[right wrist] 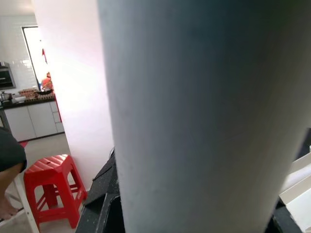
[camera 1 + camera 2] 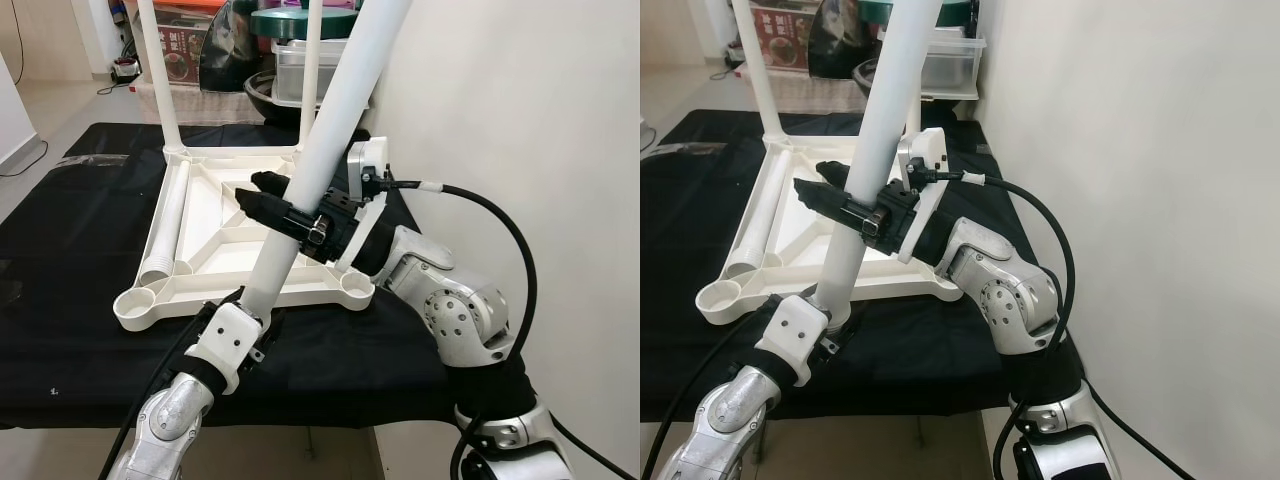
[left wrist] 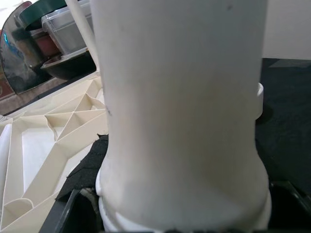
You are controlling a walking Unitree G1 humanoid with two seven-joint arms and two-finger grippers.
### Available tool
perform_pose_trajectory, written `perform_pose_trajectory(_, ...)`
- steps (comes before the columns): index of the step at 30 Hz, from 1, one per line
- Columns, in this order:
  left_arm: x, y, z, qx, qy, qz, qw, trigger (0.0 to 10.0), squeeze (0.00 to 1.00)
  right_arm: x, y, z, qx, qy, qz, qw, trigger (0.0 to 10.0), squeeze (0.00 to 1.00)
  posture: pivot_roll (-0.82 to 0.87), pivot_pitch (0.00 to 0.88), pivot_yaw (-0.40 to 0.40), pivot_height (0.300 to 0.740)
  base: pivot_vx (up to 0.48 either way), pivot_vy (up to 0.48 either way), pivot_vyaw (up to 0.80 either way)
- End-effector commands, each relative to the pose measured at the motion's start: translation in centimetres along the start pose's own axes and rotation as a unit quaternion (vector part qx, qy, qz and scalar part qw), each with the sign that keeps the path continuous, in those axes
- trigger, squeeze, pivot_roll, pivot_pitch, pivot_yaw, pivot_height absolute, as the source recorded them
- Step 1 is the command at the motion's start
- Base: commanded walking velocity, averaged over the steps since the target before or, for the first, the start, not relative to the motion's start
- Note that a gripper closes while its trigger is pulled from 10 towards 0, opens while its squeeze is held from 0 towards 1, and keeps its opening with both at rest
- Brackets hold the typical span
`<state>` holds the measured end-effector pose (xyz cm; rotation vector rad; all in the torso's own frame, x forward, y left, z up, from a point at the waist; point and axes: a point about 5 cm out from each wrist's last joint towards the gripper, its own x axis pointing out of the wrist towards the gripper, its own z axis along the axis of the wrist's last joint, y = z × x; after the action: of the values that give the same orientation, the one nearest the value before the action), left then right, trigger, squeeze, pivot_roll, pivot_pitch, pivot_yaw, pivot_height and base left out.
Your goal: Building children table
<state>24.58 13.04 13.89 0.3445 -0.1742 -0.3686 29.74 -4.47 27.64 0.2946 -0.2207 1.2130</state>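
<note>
Table top (image 2: 215, 235), white and ribbed on its underside, lies upside down on a black cloth (image 2: 80, 290) that covers the work surface beside a pale wall (image 2: 520, 120). Two white legs (image 2: 160, 75) already stand upright in its far corners, and another leg (image 2: 170, 225) lies flat inside the frame along its left edge. A long white leg (image 2: 325, 130) slants up across the scene, its lower end near the front edge of the table top between the two empty front corner sockets. The left gripper (image 2: 245, 305) is at that lower end, closed around the flared base of the leg. The right gripper (image 2: 275, 200) reaches in from the right higher up, its black fingers (image 2: 262, 183) clamped on either side of the slanted leg. Behind the table stand plastic boxes (image 2: 300, 65) and a dark bowl (image 2: 270, 95). In the right wrist view a red stool (image 1: 51, 187) stands on a tiled floor.
</note>
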Motion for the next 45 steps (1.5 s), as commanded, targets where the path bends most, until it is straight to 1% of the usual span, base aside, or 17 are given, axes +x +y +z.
perform_pose_trajectory(1, -0.1, -0.3, -0.1, -0.001, -0.002, -0.007, 1.000, 0.0, 0.00, 0.0, 0.1, 0.0, -0.004, 0.003, 0.001, 1.000, 10.0, 0.00, 0.01, 0.000, -0.086, 0.740, 0.000, 0.000, 0.00)
perform_pose_trajectory(3, -0.1, -0.2, -0.1, 0.001, -0.003, -0.006, 1.000, 0.0, 0.00, 0.0, 0.1, 0.0, -0.003, 0.003, 0.001, 1.000, 10.0, 0.02, 0.01, 0.000, -0.085, 0.740, 0.000, 0.000, 0.00)
perform_pose_trajectory(4, 0.0, -0.1, -0.1, 0.008, 0.001, 0.000, 1.000, 0.0, 0.00, 0.0, 0.1, 0.0, -0.002, 0.002, -0.001, 1.000, 10.0, 1.00, 0.01, 0.000, -0.086, 0.740, 0.000, 0.000, 0.00)
perform_pose_trajectory(6, 0.2, 0.2, -0.2, 0.015, 0.011, 0.011, 1.000, 0.0, 0.00, 0.0, 0.1, 0.0, -0.001, 0.001, -0.004, 1.000, 10.0, 1.00, 0.01, 0.000, -0.084, 0.740, 0.000, 0.000, 0.00)
perform_pose_trajectory(7, 0.3, 0.5, -0.3, 0.032, 0.019, 0.025, 0.999, 6.7, 0.00, 0.0, 0.0, 0.0, -0.001, 0.003, -0.010, 1.000, 10.0, 1.00, 0.01, 0.000, -0.085, 0.740, 0.000, 0.000, 0.00)
perform_pose_trajectory(8, 0.4, 0.8, -0.4, 0.044, 0.024, 0.034, 0.998, 10.0, 0.00, 0.0, -0.1, 0.0, -0.001, 0.004, -0.014, 1.000, 10.0, 1.00, 0.01, 0.000, -0.085, 0.740, 0.000, 0.000, 0.00)
perform_pose_trajectory(9, 0.4, 0.8, -0.4, 0.044, 0.024, 0.034, 0.998, 10.0, 0.00, 0.0, -0.1, 0.0, -0.001, 0.004, -0.014, 1.000, 10.0, 1.00, 0.01, 0.000, -0.085, 0.740, 0.000, 0.000, 0.00)
perform_pose_trajectory(10, 0.8, 1.7, -0.5, 0.067, 0.032, 0.081, 0.994, 10.0, 0.00, 0.1, -0.9, -0.2, 0.016, 0.007, -0.065, 0.998, 10.0, 1.00, 0.00, 0.000, -0.085, 0.740, 0.000, 0.000, 0.00)
perform_pose_trajectory(13, 0.9, 2.0, -0.6, 0.071, 0.035, 0.099, 0.992, 10.0, 0.00, 0.1, -1.3, -0.4, 0.029, 0.008, -0.089, 0.996, 10.0, 1.00, 0.00, 0.000, -0.085, 0.740, 0.000, 0.000, 0.00)
perform_pose_trajectory(14, 1.0, 2.2, -0.7, 0.077, 0.037, 0.114, 0.990, 10.0, 0.00, 0.2, -1.7, -0.6, 0.055, 0.003, -0.123, 0.991, 10.0, 0.00, 0.00, 0.000, -0.086, 0.740, 0.000, 0.000, 0.00)
perform_pose_trajectory(17, 1.3, 2.5, -0.9, 0.096, 0.049, 0.152, 0.983, 10.0, 0.00, 0.4, -2.1, -0.9, 0.107, -0.013, -0.168, 0.980, 10.0, 0.00, 0.00, 0.000, -0.086, 0.740, 0.000, 0.000, 0.00)
perform_pose_trajectory(18, 1.7, 2.6, -1.2, 0.091, 0.057, 0.168, 0.980, 10.0, 0.00, 0.9, -1.6, -1.5, 0.159, -0.030, -0.181, 0.970, 10.0, 0.00, -0.01, 0.000, -0.080, 0.740, 0.000, 0.000, 0.00)
perform_pose_trajectory(24, 2.6, 2.1, -1.0, 0.090, 0.050, 0.154, 0.983, 10.0, 0.00, 1.8, -0.6, -2.6, 0.201, -0.036, -0.186, 0.961, 10.0, 0.00, -0.02, 0.000, -0.075, 0.740, 0.000, 0.000, 0.00)
perform_pose_trajectory(31, 4.0, 1.4, -0.4, 0.093, 0.039, 0.143, 0.985, 10.0, 0.00, 2.8, 0.2, -3.2, 0.216, -0.037, -0.189, 0.957, 10.0, 0.00, -0.02, 0.000, -0.074, 0.740, 0.000, 0.000, 0.00)
perform_pose_trajectory(35, 5.9, -0.7, 0.2, 0.087, 0.032, 0.103, 0.990, 10.0, 0.00, 3.7, 1.1, -3.5, 0.216, -0.036, -0.197, 0.956, 10.0, 0.00, -0.01, 0.000, -0.076, 0.740, 0.000, 0.000, 0.00)
perform_pose_trajectory(43, 6.8, -2.7, 0.9, 0.087, 0.017, 0.064, 0.994, 10.0, 0.00, 3.9, 1.2, -3.5, 0.214, -0.037, -0.212, 0.953, 10.0, 0.00, -0.02, 0.000, -0.065, 0.740, 0.000, 0.000, 0.00)
perform_pose_trajectory(45, 6.7, -2.7, 0.9, 0.088, 0.018, 0.064, 0.994, 10.0, 0.00, 3.6, 0.8, -3.5, 0.213, -0.043, -0.222, 0.951, 0.5, 0.00, -0.02, 0.000, -0.066, 0.740, 0.000, 0.000, 0.00)
